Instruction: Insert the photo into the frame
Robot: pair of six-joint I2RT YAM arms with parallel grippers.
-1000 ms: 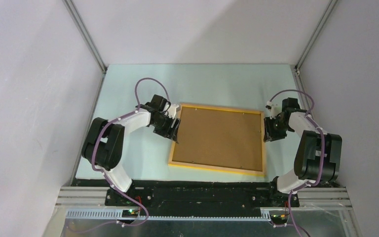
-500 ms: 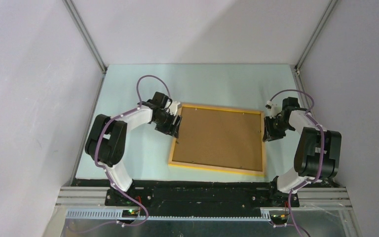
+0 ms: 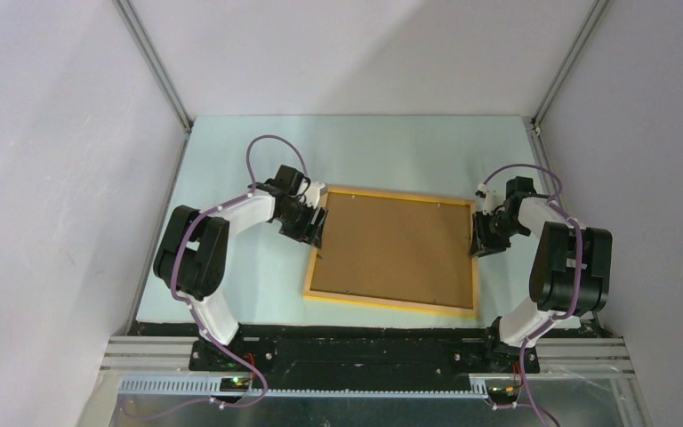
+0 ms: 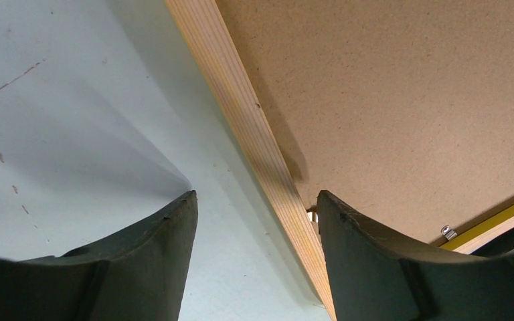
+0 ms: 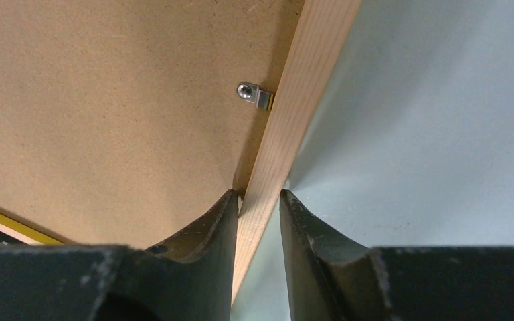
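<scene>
- The frame [image 3: 391,303], a thin rectangle of yellow-orange wood with straight grain, lies back-side up near the middle of the pale blue-green table [image 3: 365,151], slightly skewed; its front face is hidden.
- A flat brown backing board [image 3: 396,249], matte and finely speckled like pressed fibre, fills the frame from rail to rail.
- At the frame's 9 o'clock side, the left gripper [image 3: 311,227] stands with its jaws wide apart. One dark curved finger [image 4: 154,254] is over bare table and the other is over the board, with the wooden rail running between them ungripped.
- At the 3 o'clock side, the right gripper [image 3: 480,236] pinches the rail. Its scuffed black fingers [image 5: 207,234] are drawn in against the strip of pale wood, one on the board side and one on the table side.
- A small bent metal tab [image 5: 254,95] with a round screw head sits against the inner edge of the right rail, resting on the board.
</scene>
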